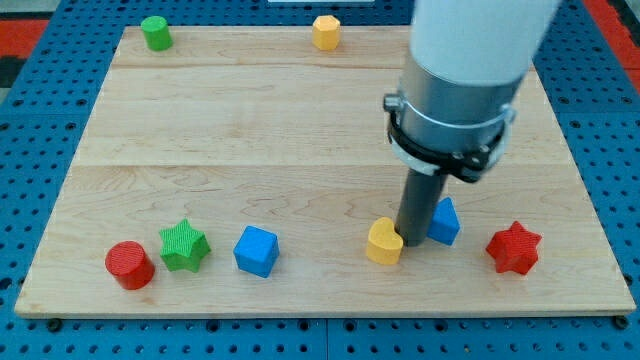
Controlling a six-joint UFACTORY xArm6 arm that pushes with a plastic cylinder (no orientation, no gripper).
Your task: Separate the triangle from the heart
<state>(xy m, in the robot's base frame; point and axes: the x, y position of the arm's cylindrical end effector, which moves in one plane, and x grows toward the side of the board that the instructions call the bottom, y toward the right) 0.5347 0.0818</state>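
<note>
A yellow heart block (383,242) lies near the view's bottom, right of centre. A blue triangle block (443,221) lies just to its right, partly hidden behind the rod. My tip (412,245) stands between the two, touching or almost touching both. The white and grey arm body hangs above them and hides part of the board.
A red star (514,248) lies at the bottom right. A blue cube (256,250), a green star (183,245) and a red cylinder (129,265) line the bottom left. A green cylinder (155,33) and a yellow hexagon (326,32) sit at the wooden board's (250,130) top edge.
</note>
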